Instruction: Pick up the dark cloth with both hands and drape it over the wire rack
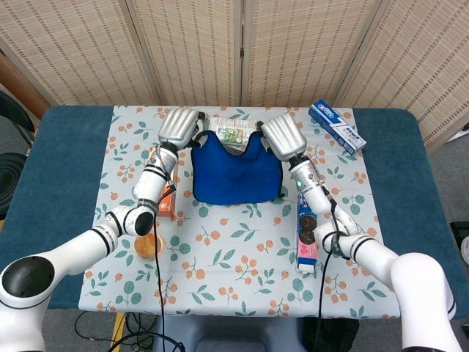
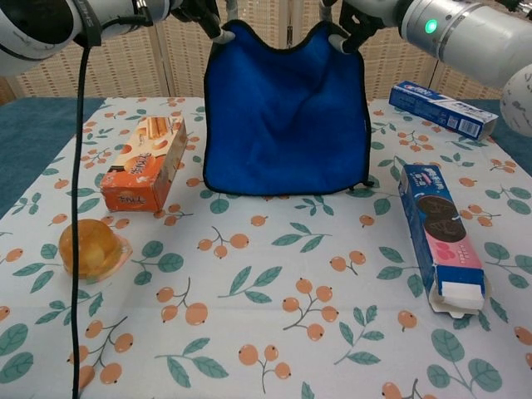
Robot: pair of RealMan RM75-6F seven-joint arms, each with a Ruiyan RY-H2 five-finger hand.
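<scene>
My head camera looks steeply down on the whole counter; my chest camera sits low and close, facing forward. Both share the blue cloth.

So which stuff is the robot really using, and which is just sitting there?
Using: blue cloth, left hand, right hand.

Just sitting: orange snack box, jelly cup, cookie box, toothpaste box, green packet.

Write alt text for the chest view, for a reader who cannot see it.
Two robot hands, left hand and right hand, hold a blue cloth up by its top corners so it hangs over a floral tablecloth. An orange snack box and a jelly cup sit left; a cookie box and toothpaste box sit right.
</scene>
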